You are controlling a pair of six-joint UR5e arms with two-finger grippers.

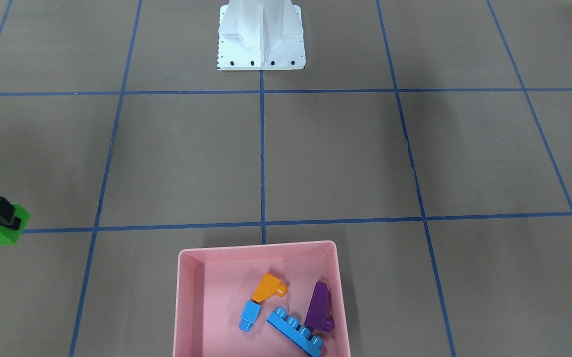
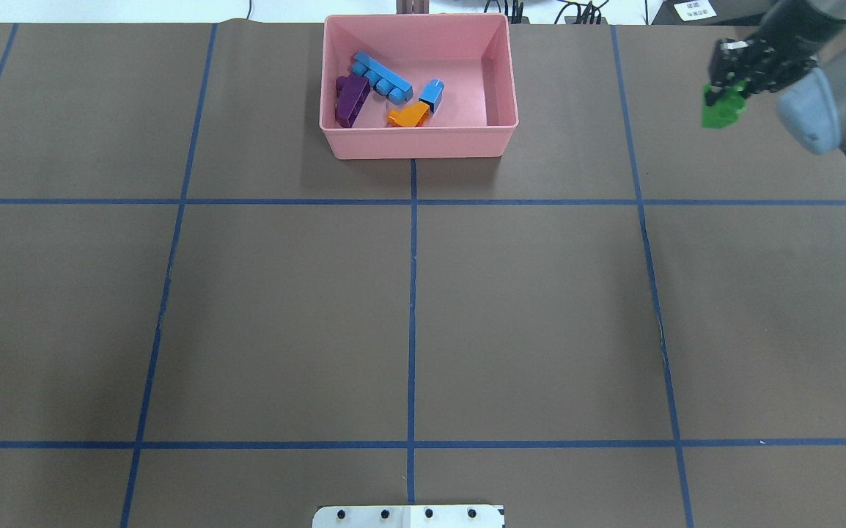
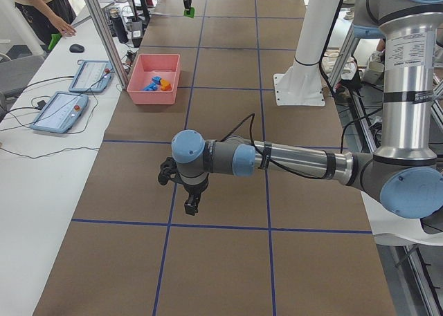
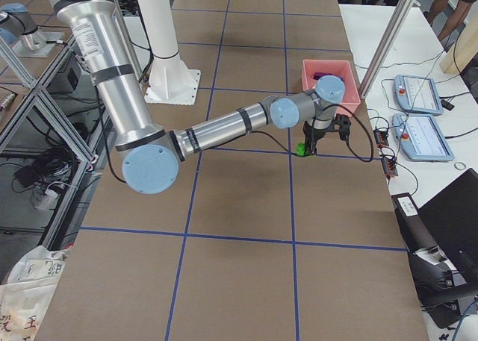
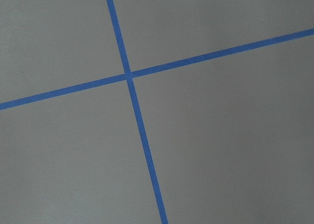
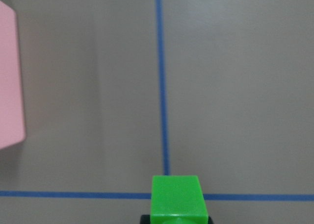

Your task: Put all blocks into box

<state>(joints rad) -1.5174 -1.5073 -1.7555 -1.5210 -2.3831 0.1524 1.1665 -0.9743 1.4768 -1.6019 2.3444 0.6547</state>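
The green brick (image 2: 722,110) is clamped between the fingers of the right gripper (image 2: 725,94) toward the far right corner of the worktop, well apart from the pink box (image 2: 416,141). The box is set at the middle of the far edge. The orange brick (image 2: 410,115), the purple wedge (image 2: 352,101), the small blue cube (image 2: 432,92) and the long blue bar (image 2: 383,77) are contained in it. The left gripper (image 3: 190,204) is out of the overhead view; whether its jaws are apart or together cannot be told.

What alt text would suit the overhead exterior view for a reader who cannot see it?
At far right of the table, the right hand grips a green two-stud brick, apart from the pink tray. It holds four bricks: long blue bar, purple wedge, orange slope, small blue cube.
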